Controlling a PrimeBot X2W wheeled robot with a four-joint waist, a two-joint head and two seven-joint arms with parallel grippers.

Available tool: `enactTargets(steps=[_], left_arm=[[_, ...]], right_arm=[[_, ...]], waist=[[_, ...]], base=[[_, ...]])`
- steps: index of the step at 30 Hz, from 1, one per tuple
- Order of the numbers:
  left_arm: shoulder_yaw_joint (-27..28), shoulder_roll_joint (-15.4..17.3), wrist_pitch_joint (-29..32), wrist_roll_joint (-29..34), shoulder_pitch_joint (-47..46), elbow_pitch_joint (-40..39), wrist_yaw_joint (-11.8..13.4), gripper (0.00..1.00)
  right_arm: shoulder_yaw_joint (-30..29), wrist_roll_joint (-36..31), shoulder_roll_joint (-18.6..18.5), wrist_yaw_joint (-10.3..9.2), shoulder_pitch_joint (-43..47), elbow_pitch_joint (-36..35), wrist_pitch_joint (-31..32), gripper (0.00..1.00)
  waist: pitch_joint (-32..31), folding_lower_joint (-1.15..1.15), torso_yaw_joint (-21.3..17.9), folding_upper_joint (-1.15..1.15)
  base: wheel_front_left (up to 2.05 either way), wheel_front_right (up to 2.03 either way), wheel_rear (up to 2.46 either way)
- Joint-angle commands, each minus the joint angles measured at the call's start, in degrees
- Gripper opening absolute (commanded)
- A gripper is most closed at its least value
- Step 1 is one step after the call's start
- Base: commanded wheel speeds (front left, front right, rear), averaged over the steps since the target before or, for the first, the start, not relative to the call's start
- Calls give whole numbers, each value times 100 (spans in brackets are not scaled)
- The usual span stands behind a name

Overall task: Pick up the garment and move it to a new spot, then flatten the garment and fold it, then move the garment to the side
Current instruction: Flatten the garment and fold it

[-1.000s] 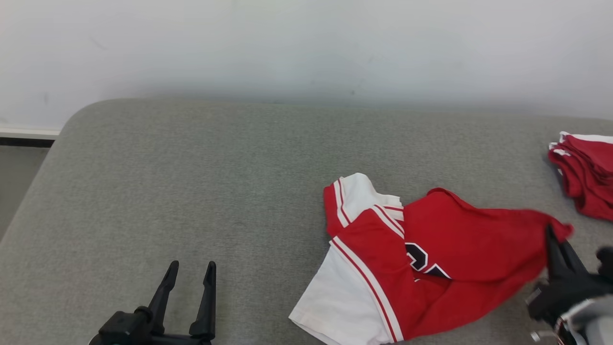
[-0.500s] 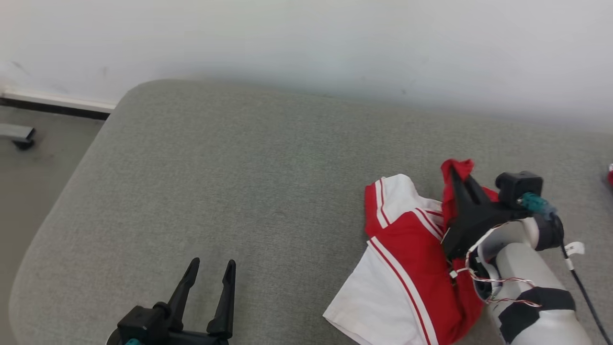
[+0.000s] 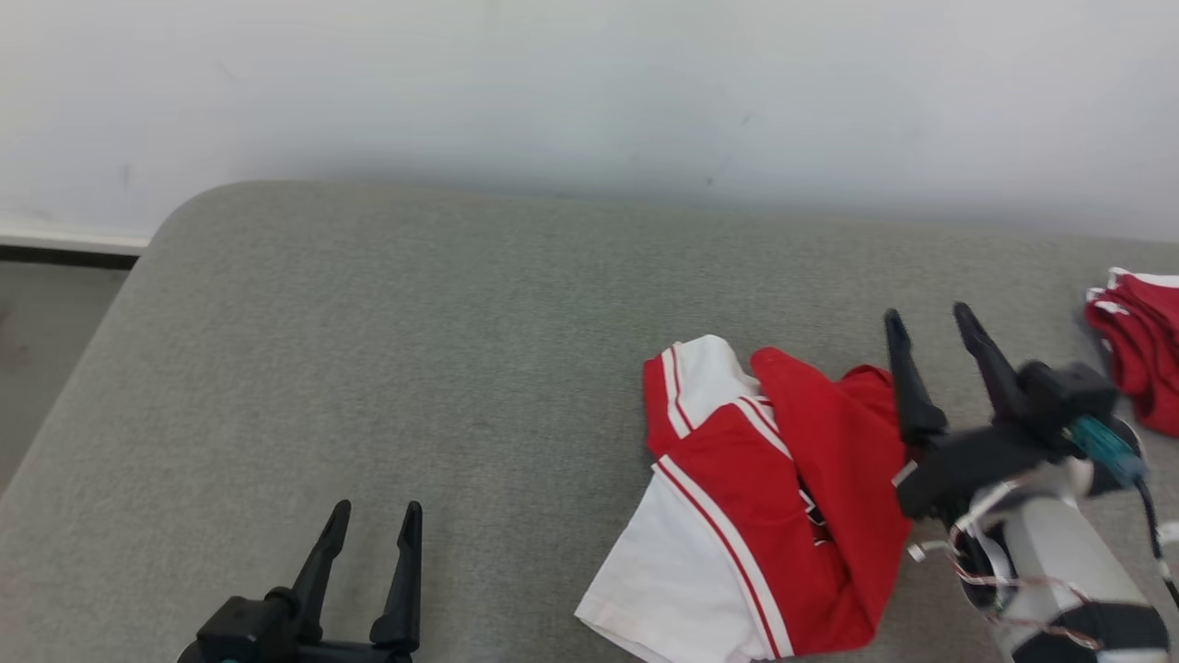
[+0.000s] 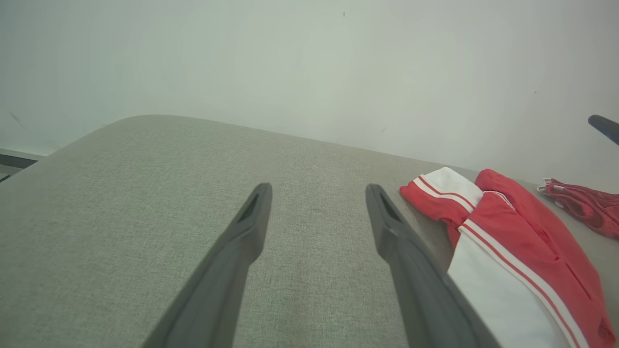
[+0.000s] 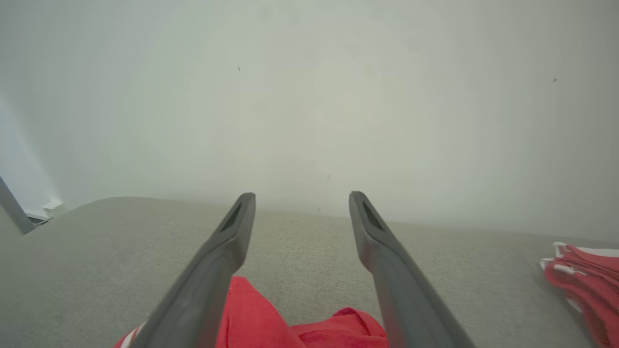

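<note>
The garment (image 3: 755,497), a red and white jersey with dark lettering, lies crumpled on the grey cushioned surface (image 3: 414,322), right of centre. Its red side is folded over toward the left. My right gripper (image 3: 928,318) hangs open just right of the garment's upper edge, nothing between its fingers; in the right wrist view its fingertips (image 5: 242,208) rise above red cloth (image 5: 271,324). My left gripper (image 3: 375,508) rests open at the lower left, well clear of the garment (image 4: 508,241), which lies to its right in the left wrist view.
A second pile of red and white clothing (image 3: 1138,341) sits at the far right edge of the surface (image 5: 585,280). A pale wall (image 3: 589,83) runs behind. The surface's rounded left corner drops to the floor (image 3: 46,322).
My right gripper has let go of the red fabric and opened, after carrying that side over to the left. The cloth now lies folded on the garment. The head camera has shifted.
</note>
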Motion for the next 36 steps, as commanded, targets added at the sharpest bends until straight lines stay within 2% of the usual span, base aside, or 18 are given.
enactTargets(steps=[1, 5, 8, 14, 23, 30, 36], left_arm=[[45, 5, 0, 39, 51, -25, -14, 100], [156, 3, 0, 112, 101, -54, -23, 100], [253, 4, 0, 159, 143, -70, -28, 100], [405, 6, 0, 229, 180, -106, -29, 100], [283, 69, 0, 292, -169, -57, -29, 100], [-334, 222, 0, 153, -1109, 153, -32, 100], [-1058, 367, 4, -64, -1958, 796, -31, 100]], right_arm=[[-96, -15, -69, -16, 300, -223, -17, 100], [-512, -84, -173, -16, 1082, -1125, -12, 100], [-774, -151, -120, -17, 1709, -1708, -12, 100], [-1087, -409, 227, -16, 2811, -2646, -12, 100], [-970, -543, 399, -16, 2788, -2812, 16, 100], [-835, -524, 404, -16, 2613, -2701, 27, 100], [-795, -512, 462, -16, 2519, -2560, 8, 100]], waist=[[-111, 0, -293, 0], [-161, 0, -500, 0], [-180, 0, -623, 0], [-164, 0, -798, 0], [-41, 0, -950, 0], [118, 0, -1215, 0], [311, 0, -1592, 0]], base=[[0, 0, 0], [0, 0, 0], [0, 0, 0], [0, 0, 0], [0, 0, 0], [0, 0, 0], [0, 0, 0]])
